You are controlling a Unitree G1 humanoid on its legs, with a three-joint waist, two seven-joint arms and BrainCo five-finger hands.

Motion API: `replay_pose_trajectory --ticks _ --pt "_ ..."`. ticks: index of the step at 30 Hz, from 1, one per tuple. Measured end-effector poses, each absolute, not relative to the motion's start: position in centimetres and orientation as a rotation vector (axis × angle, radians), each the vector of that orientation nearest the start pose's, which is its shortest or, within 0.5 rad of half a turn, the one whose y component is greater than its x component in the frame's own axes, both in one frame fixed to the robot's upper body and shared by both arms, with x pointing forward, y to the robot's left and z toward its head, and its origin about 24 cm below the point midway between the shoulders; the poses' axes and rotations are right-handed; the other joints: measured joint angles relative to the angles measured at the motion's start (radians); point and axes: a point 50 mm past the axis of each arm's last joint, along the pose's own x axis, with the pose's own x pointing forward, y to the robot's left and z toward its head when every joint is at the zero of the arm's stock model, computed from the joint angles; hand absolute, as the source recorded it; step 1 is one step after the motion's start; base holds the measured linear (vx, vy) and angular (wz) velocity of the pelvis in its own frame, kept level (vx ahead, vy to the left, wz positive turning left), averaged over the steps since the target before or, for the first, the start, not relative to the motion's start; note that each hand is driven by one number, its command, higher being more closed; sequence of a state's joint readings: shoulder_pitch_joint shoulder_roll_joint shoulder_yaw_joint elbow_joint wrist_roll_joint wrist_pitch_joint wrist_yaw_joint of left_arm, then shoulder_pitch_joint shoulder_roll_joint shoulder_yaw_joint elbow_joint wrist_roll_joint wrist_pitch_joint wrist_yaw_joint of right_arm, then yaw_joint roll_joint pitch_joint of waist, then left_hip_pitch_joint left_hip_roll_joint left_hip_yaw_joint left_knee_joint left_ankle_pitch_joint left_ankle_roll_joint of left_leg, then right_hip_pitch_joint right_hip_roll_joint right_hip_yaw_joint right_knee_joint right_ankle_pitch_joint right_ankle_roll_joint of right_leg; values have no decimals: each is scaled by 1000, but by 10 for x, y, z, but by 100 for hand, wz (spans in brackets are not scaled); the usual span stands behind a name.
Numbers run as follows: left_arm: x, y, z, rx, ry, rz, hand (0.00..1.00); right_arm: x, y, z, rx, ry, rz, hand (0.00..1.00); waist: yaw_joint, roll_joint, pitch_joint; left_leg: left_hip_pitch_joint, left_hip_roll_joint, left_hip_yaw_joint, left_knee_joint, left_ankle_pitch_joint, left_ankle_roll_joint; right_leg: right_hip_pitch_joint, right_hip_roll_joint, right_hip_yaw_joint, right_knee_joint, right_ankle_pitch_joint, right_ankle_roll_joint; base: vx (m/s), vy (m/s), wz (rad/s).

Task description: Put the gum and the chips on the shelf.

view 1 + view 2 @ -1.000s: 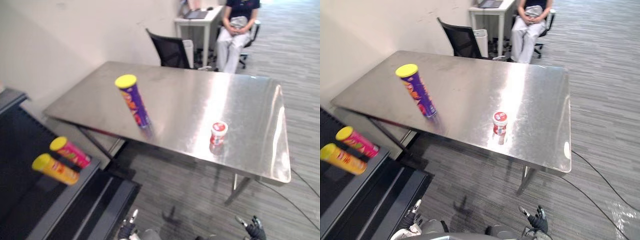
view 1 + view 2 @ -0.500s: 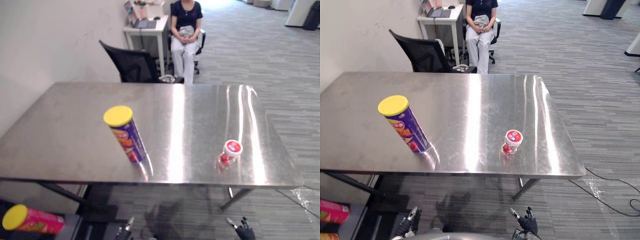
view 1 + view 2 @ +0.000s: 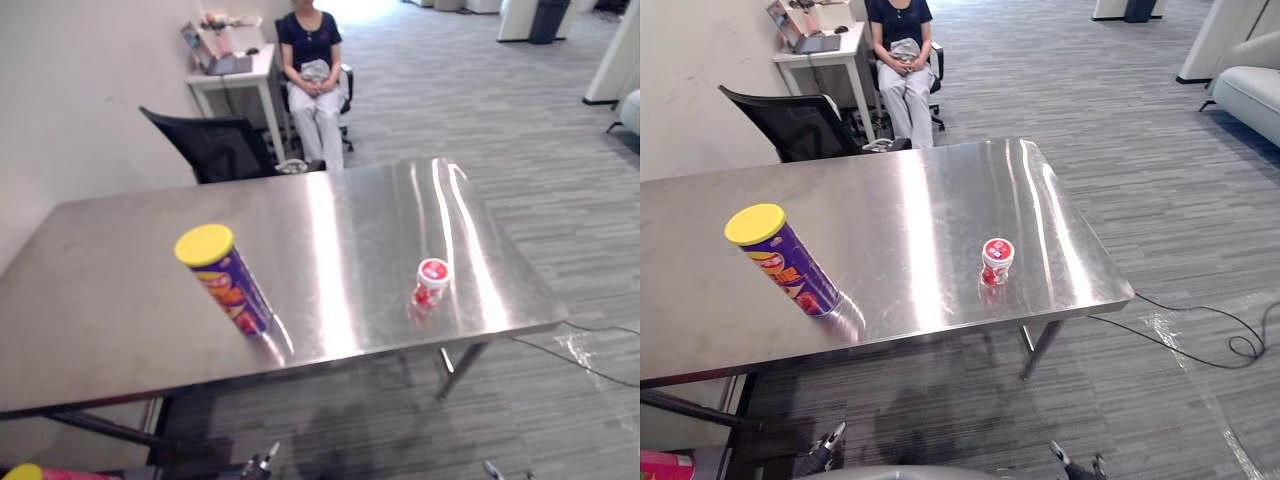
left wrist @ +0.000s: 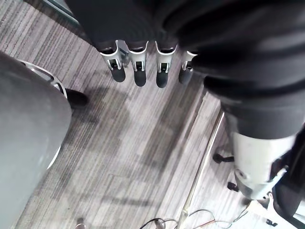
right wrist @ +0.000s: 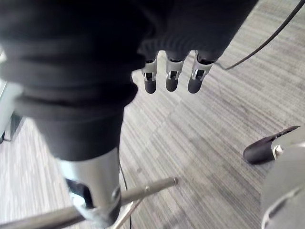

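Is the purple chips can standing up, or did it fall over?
Standing up. The chips can rests on its bottom end on the table, with its yellow lid on top.

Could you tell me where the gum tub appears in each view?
Left eye view: gum tub on the table, right of centre.
Right eye view: same spot, near the middle.
Left wrist view: left hand over carpet.
Right wrist view: right hand over carpet.
Shared landmark: chips can to its left.
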State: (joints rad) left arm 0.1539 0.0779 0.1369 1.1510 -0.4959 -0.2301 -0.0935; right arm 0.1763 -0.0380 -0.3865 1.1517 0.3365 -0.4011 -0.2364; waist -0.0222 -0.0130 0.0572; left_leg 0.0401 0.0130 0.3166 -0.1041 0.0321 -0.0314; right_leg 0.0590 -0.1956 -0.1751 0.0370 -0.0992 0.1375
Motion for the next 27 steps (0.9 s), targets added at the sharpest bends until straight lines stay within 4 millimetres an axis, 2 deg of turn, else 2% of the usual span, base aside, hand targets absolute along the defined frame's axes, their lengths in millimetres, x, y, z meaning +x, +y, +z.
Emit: replay_pose_trajectory --ticks 4,7,10,12,13,14,16,17,20,21,22,25,27 --pt "54 212 -164 -433 967 526 0 41 -261 -147 322 795 -1146 0 4 -10 -1 -2 0 2 0 -2 2 0 -4 -1 -3 0 1 19 12 -1" --pt "54 217 -163 -438 952 552 0 42 -292 -134 407 656 -1355 0 12 -21 -1 -2 -6 6 0 -8 5 1 -11 -1 -6 3 4 44 30 -1" --pt "56 223 -160 -440 914 582 0 43 -343 -105 484 407 -1561 0 25 -34 2 0 -17 7 0 -18 9 16 -22 -9 -21 15 22 80 40 3" --pt "57 226 -159 -441 903 591 0 49 -366 -85 501 264 -1617 0 25 -40 0 3 -22 8 0 -22 14 20 -27 -11 -22 16 24 89 35 2" --pt "58 227 -158 -438 897 592 0 57 -377 -72 508 171 -1643 0 25 -44 0 6 -24 9 0 -25 13 22 -30 -12 -23 17 25 85 31 -5" --pt "59 228 -157 -435 892 591 0 61 -382 -65 506 129 -1647 0 25 -47 1 7 -24 9 0 -26 12 23 -31 -14 -23 18 26 107 22 -4" --pt "63 230 -155 -428 871 585 0 77 -394 -39 502 -31 -1659 0 26 -56 3 16 -23 9 0 -39 8 35 -31 -34 -19 20 30 77 8 2" --pt "64 230 -155 -427 870 580 0 81 -397 -32 500 -71 -1660 0 26 -56 2 16 -22 8 0 -40 7 35 -31 -41 -17 22 33 38 -1 5" --pt "70 227 -154 -395 887 531 0 111 -408 14 465 -296 -1603 0 25 -52 1 17 -17 4 0 -50 5 31 -26 -52 1 30 34 72 4 2" --pt "70 226 -154 -393 891 528 0 114 -408 18 453 -308 -1591 0 25 -52 1 17 -15 4 0 -51 4 31 -25 -54 1 33 33 60 -3 0" --pt "71 223 -155 -382 908 510 0 129 -406 35 393 -352 -1517 0 26 -40 -5 18 -1 4 0 -55 1 29 -10 -62 1 59 22 48 -4 -4" --pt "72 220 -154 -370 916 483 0 160 -390 63 290 -429 -1348 0 24 -23 -13 15 12 8 0 -57 0 14 4 -65 4 82 14 56 1 -10" --pt "74 218 -154 -356 922 462 0 185 -368 85 179 -477 -1176 0 23 -34 -7 15 10 8 0 -54 5 14 3 -65 4 82 13 54 -10 -2"
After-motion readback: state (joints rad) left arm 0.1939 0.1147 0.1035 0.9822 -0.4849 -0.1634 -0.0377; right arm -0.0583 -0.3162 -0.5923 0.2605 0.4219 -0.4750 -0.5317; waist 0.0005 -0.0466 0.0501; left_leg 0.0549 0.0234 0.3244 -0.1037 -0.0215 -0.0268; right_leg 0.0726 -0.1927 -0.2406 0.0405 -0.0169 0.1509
